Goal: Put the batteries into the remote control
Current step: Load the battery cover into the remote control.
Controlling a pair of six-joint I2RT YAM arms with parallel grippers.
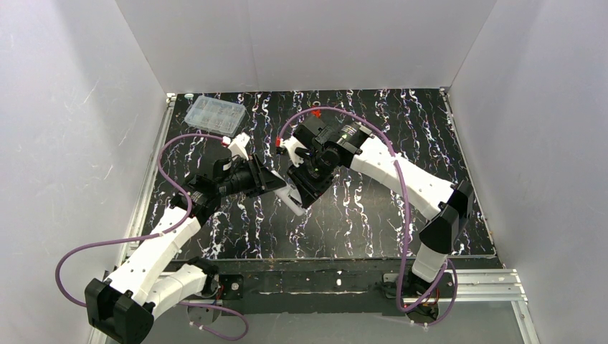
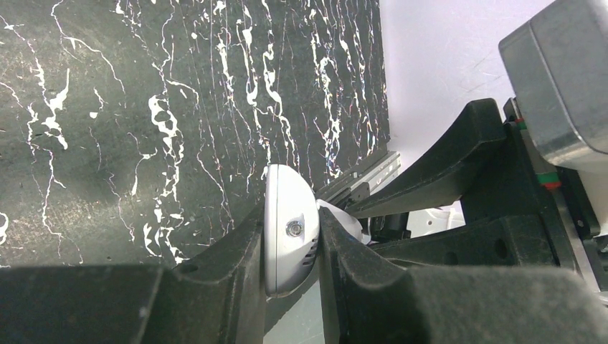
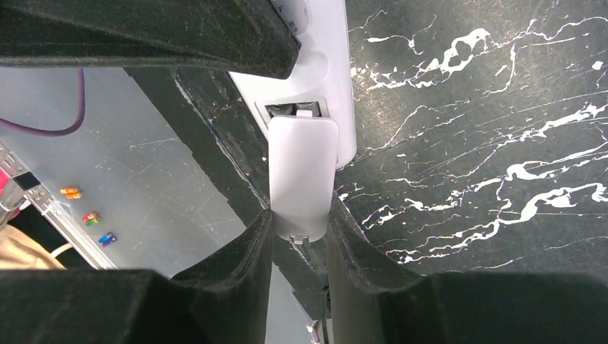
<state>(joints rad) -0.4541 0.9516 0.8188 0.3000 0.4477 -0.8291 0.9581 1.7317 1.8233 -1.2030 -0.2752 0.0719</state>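
So both arms meet around the middle of the counter (image 1: 387, 215), a little toward its left edge, and the remote control (image 2: 287, 190) is caught between them there. I honestly can't tell whether it's lifted off the surface or resting on it.

The left pincer (image 2: 289, 223) is clamped on one end of the remote. In the left wrist view you see the rounded white tip with its little round emitter window squeezed tight between the two black fingers (image 2: 229, 265), no slack at all.

The right pincer (image 3: 300, 211) comes in from the other side and is closed on a white battery cover (image 3: 301, 158), gripping it by its long edges. The cover is held tilted over the back of the remote, in line with the recess but not all the way over it. A narrow gap shows past its front edge, and the batteries (image 3: 282, 110) peek out in that gap as dark rounded shapes lying side by side in the compartment. So they're in the remote, mostly hidden under the cover.

From the top camera the two pincers are nose to nose, nearly touching, with the remote as a white sliver at their meeting point.

Other stuff: a clear compartment box (image 1: 214, 112) sits up by the far left corner of the counter, well apart from all this.
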